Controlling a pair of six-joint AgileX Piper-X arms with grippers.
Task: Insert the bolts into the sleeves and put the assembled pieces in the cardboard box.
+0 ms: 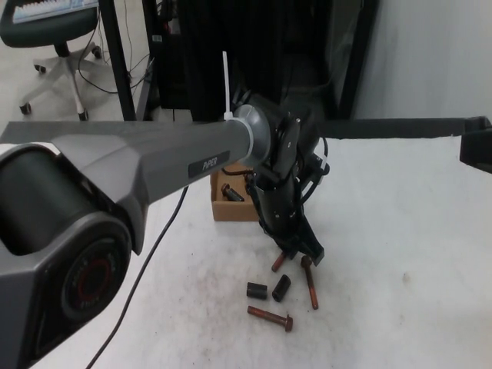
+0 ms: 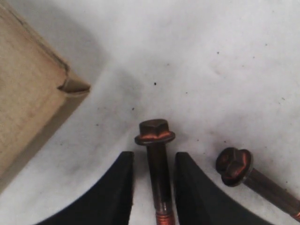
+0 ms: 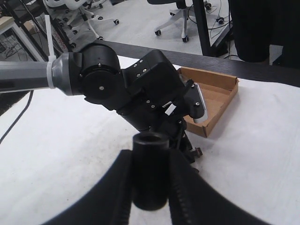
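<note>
My left gripper (image 1: 301, 250) is down at the table beside the cardboard box (image 1: 231, 207). Its black fingers (image 2: 112, 197) stand open, close on either side of a rusty bolt (image 2: 158, 164) with a narrow gap each way. A second bolt (image 2: 243, 173) lies just beside it. My right gripper (image 3: 151, 157) is shut on a black sleeve (image 3: 150, 178), held upright above the table and facing the left arm's wrist (image 3: 140, 89). Two more black sleeves (image 1: 257, 290) (image 1: 281, 287) and another bolt (image 1: 270, 317) lie on the white table.
The shallow box (image 3: 213, 101) holds a dark piece (image 1: 231, 192) and sits behind the left gripper. A black cable (image 1: 154, 254) runs across the table at the left. Office chairs (image 1: 54, 38) and black frame posts stand beyond the table's far edge.
</note>
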